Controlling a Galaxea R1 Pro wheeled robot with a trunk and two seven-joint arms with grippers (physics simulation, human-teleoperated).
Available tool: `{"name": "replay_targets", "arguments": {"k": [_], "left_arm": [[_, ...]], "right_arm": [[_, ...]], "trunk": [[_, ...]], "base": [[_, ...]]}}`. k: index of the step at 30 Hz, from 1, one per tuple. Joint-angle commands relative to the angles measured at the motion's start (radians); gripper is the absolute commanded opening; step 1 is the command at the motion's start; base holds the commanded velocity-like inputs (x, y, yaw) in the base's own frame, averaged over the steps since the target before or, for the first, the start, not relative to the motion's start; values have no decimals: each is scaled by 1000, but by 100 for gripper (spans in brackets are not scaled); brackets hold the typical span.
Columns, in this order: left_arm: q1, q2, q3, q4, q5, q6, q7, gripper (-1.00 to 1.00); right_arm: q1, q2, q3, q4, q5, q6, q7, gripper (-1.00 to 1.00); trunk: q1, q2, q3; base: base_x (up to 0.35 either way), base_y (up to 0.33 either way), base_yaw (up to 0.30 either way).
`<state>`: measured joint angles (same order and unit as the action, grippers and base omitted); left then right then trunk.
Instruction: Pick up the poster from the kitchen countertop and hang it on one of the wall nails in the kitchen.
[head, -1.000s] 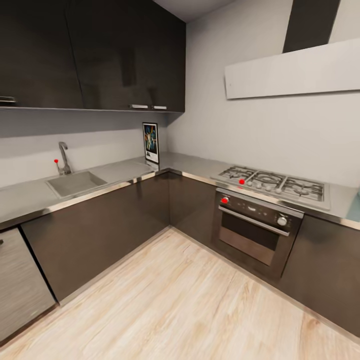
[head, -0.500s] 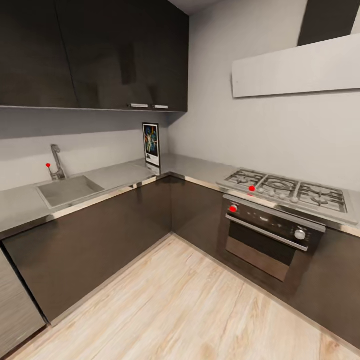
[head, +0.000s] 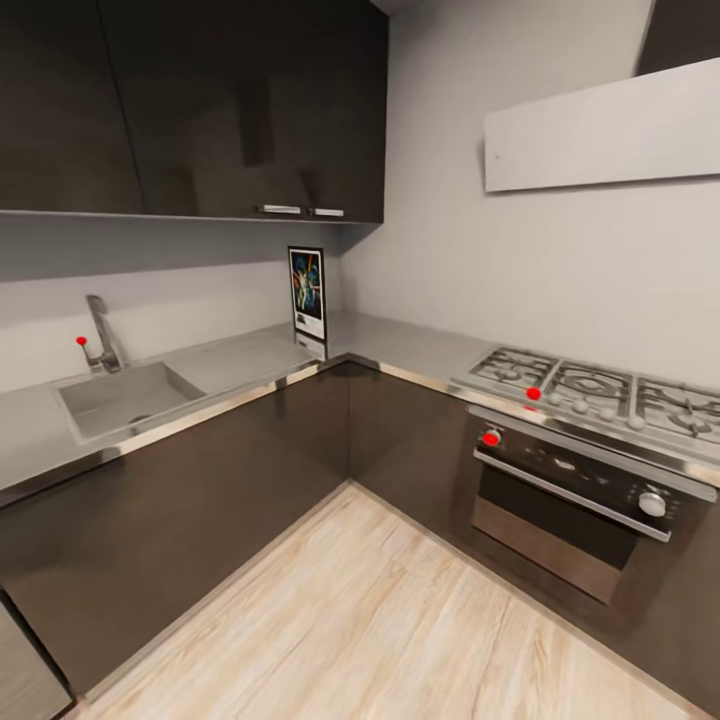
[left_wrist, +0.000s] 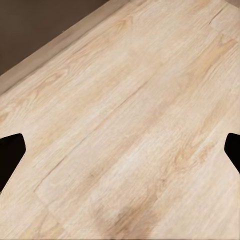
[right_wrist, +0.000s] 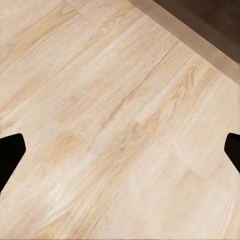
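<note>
The poster (head: 307, 293) stands upright in the far corner of the grey kitchen countertop (head: 250, 352), leaning against the wall under the dark upper cabinets; its colourful artwork, white border and black frame show. In the left wrist view my left gripper (left_wrist: 120, 155) is open over the wooden floor, its dark fingertips (left_wrist: 10, 156) far apart with nothing between them. My right gripper (right_wrist: 120, 155) is likewise open above floor planks, one fingertip (right_wrist: 11, 152) at each side. Both are well away from the poster.
An inset sink (head: 115, 397) with a tap (head: 102, 335) lies left of the poster. A gas hob (head: 600, 385) and an oven (head: 575, 490) sit at the right. Dark cabinets (head: 230, 470) line both sides, and light wooden floor (head: 400, 620) lies between them.
The whole head view has shifted: the camera has come closer to the corner, so the poster looks larger and the sink and hob sit further apart. Nothing itself has moved.
</note>
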<state>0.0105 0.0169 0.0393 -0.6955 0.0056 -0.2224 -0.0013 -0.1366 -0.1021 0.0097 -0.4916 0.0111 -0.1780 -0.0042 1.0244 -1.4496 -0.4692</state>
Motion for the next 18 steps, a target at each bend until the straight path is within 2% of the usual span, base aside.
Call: {"name": "replay_targets", "arguments": {"k": [1, 18], "left_arm": [[0, 0, 1, -1, 1, -2, 0, 100], [0, 1, 1, -1, 1, -1, 0, 100]], "right_arm": [[0, 0, 1, 1, 1, -3, 0, 100], [0, 0, 1, 1, 1, -3, 0, 100]], "trunk": [[1, 0, -1], [1, 0, -1]], "base": [[336, 19, 0], [337, 9, 0]]}}
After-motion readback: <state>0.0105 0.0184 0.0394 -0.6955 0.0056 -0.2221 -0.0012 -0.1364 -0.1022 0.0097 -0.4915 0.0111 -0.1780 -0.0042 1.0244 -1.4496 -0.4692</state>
